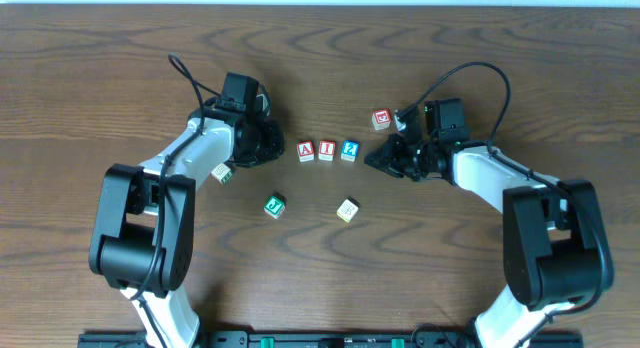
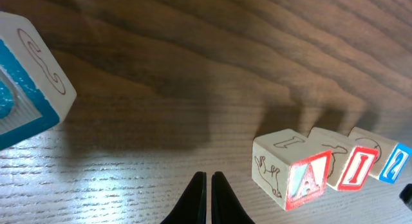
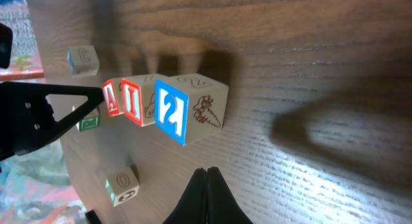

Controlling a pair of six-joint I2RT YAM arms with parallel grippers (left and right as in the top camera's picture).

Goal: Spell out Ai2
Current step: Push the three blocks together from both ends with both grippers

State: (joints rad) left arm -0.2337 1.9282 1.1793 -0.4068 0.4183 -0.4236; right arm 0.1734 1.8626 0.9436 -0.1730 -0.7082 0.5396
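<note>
The left pincer point(image 2: 209, 180) and right pincer point(image 3: 206, 174) are each pressed closed, holding nothing. Between them the A block point(image 1: 306, 150), I block point(image 1: 327, 150) and 2 block point(image 1: 349, 149) stand side by side mid-surface point(image 1: 320, 48).

row: A block point(image 1: 306, 150), I block point(image 1: 327, 150), 2 block point(image 1: 349, 149) | mid table point(image 1: 320, 48)
</note>
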